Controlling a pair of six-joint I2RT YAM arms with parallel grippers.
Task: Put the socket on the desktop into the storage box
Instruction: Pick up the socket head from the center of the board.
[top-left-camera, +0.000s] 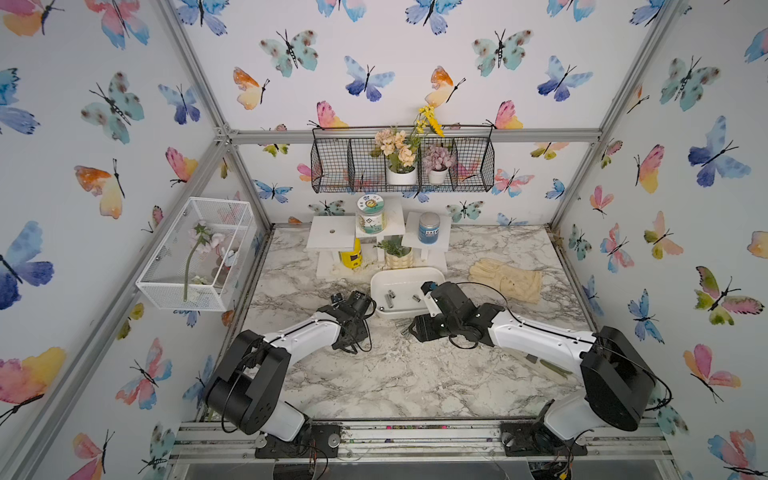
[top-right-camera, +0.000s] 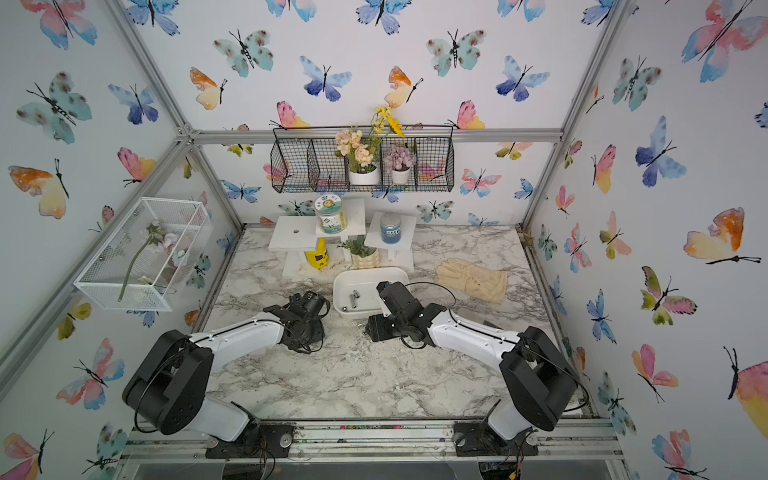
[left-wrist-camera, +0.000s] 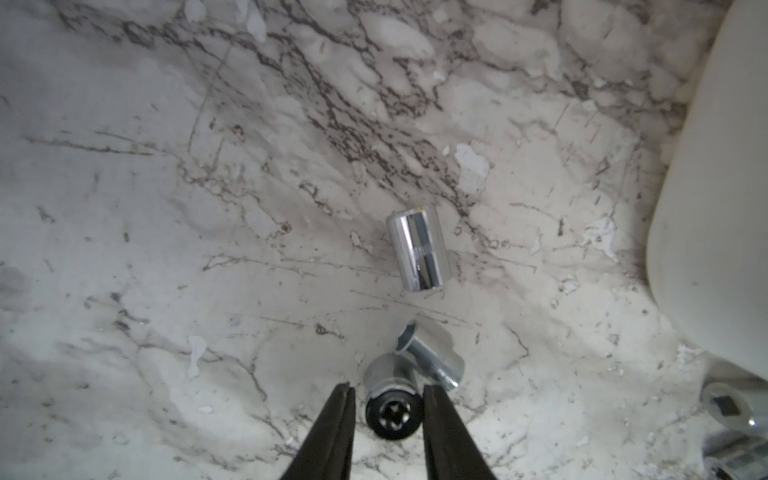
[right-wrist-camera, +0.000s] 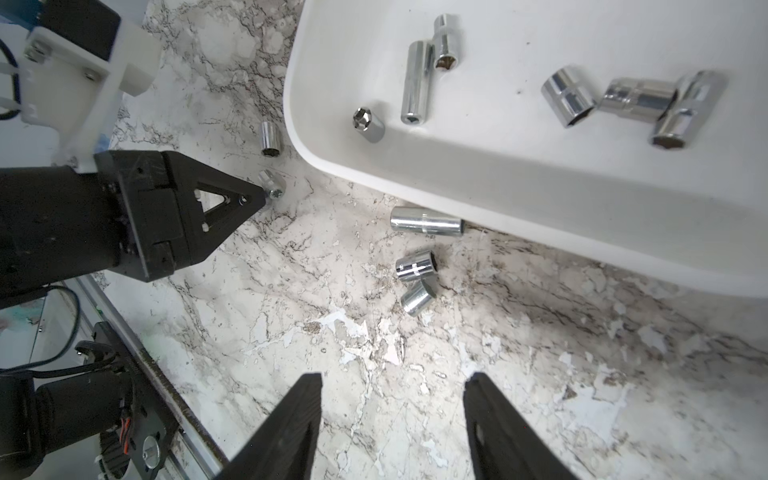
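On the desk, left end effector narrowly brackets a socket, grip unclear; right end effector gapes empty. Right wrist view, unlike left, shows sockets inside the box.

**Bench**: smooth, marble-patterned surface, white with grey-black veining, scuffed and flaked into pale chalky patches. **Sockets**: bright chromed metal, mirror-smooth and highly reflective. **Storage box**: glossy white plastic with smooth walls. **Left hand**: matt black plastic fingers. **Glove**: cream, soft and matt; cloth or leather cannot be told. **Frame beam**: bare silvery metal with a dull sheen.
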